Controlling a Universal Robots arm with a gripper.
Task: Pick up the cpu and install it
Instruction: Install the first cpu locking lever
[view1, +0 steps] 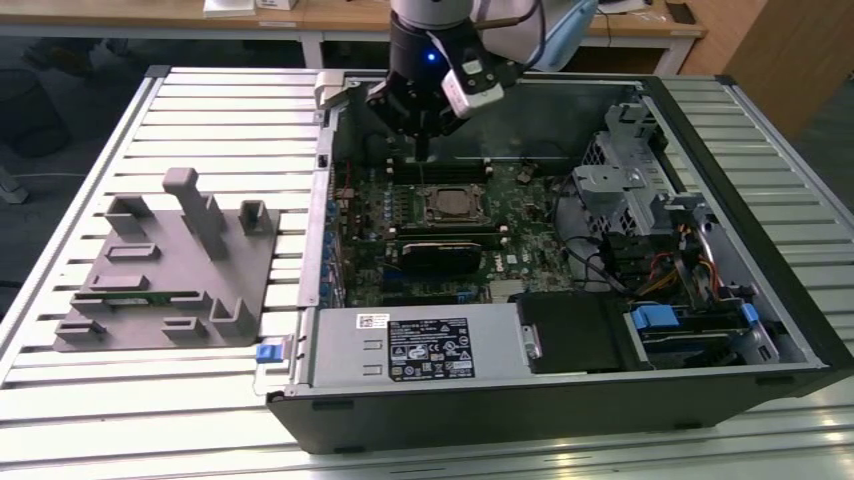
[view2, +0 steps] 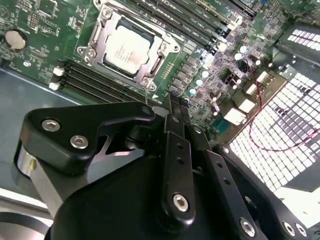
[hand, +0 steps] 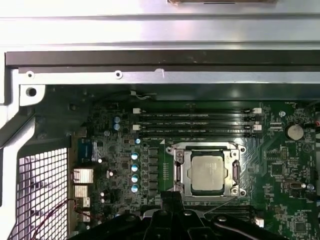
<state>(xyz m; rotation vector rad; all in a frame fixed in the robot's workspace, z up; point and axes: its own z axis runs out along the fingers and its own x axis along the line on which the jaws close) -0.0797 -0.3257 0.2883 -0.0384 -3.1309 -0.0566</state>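
The cpu (view1: 454, 203) lies flat in the metal socket frame (view1: 450, 189) on the green motherboard inside the open computer case. Its silvery top shows in both wrist views (view2: 127, 48) (hand: 207, 172). My gripper (view1: 420, 152) hangs a little above the board at the far side of the socket, over the black memory slots (hand: 197, 122). Its two thin black fingers (view2: 174, 107) are pressed together with nothing between them. In the first wrist view the gripper (hand: 170, 197) sits just beside the socket and does not touch the cpu.
A grey moulded tray (view1: 160, 270) rests on the slatted table at the exterior view's left. The case holds a power supply (view1: 420, 345), a drive cage (view1: 634, 165) and loose cables (view1: 694, 265). The case wall (hand: 160, 75) runs close behind the memory slots.
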